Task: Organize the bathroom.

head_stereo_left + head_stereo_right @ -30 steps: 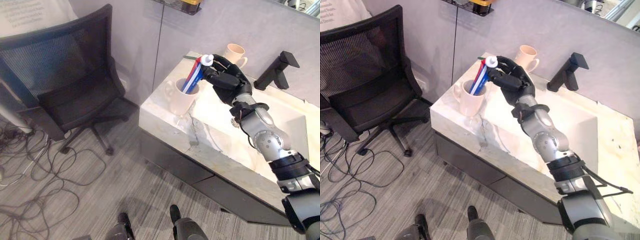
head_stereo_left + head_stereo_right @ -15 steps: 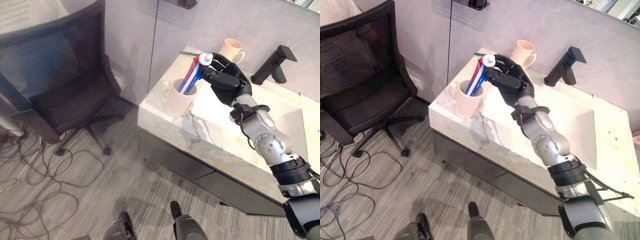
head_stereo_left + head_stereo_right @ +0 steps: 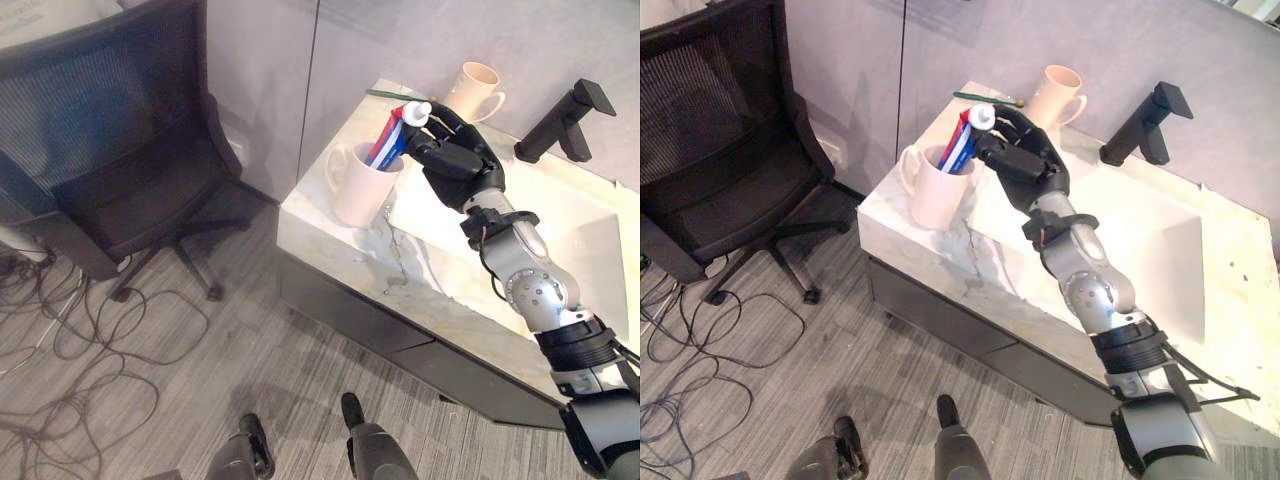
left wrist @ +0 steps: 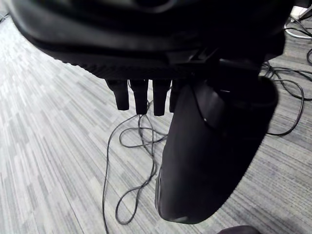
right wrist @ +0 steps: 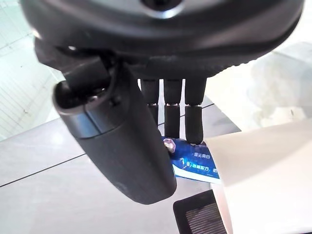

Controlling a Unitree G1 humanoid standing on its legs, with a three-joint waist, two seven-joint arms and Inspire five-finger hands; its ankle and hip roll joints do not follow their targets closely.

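Observation:
A red, white and blue toothpaste tube (image 3: pixel 388 146) with a white cap stands tilted in a cream mug (image 3: pixel 354 188) at the near left corner of the marble counter (image 3: pixel 330 240). My right hand (image 3: pixel 456 160) reaches in from the right, with its fingers and thumb curled round the tube's upper end. The right wrist view shows the fingertips (image 5: pixel 193 127) on the blue tube (image 5: pixel 192 164) above the mug's rim (image 5: pixel 253 146). My left hand (image 4: pixel 209 156) hangs over the grey floor with its fingers relaxed and nothing in it.
A second cream mug (image 3: pixel 473 90) stands at the back of the counter, with a green toothbrush (image 3: pixel 386 95) lying to its left. A black tap (image 3: pixel 566 124) overhangs the sink basin (image 3: pixel 590 260). A black office chair (image 3: pixel 120 150) stands left of the counter, above loose cables (image 3: pixel 90 350).
The whole picture has shifted, so the camera has moved. My right hand keeps its hold on the tube in the mug.

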